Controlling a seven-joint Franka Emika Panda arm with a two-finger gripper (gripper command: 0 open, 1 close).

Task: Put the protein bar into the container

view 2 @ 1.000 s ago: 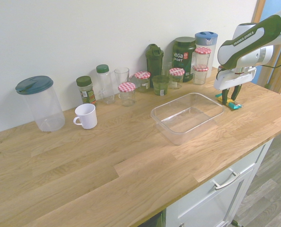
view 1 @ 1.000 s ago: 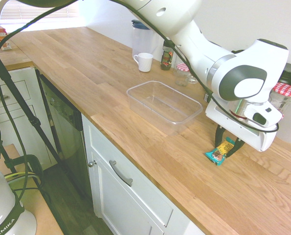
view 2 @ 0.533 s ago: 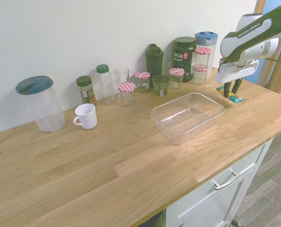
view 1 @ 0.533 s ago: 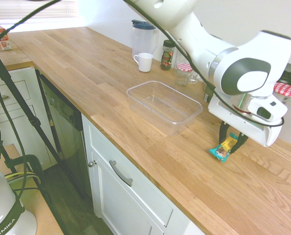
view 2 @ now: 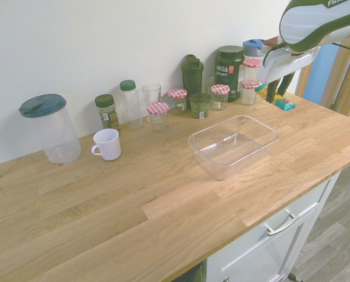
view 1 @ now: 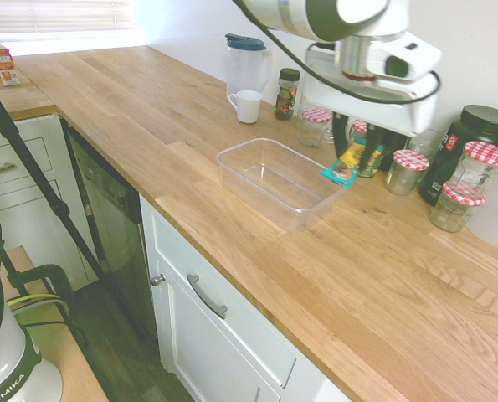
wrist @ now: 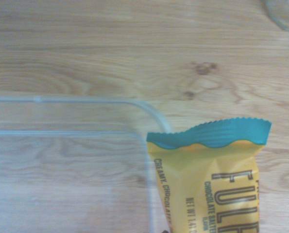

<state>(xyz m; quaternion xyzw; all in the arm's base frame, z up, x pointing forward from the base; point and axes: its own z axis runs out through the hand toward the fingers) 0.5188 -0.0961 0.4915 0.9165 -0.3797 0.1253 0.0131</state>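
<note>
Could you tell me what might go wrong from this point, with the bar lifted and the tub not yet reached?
1. The gripper pinches the protein bar by its upper part, so it hangs tilted; it could slip out before arriving.
2. The bar hangs beside the container's corner rather than over its middle. A release here could land it on the rim or the counter.
3. Jars with checked lids stand close behind the hand; a wide swing might knock one.

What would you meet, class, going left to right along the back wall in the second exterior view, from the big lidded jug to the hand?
Lidded jug → white mug → dark green shaker bottle → black protein tub → hand holding the protein bar.
</note>
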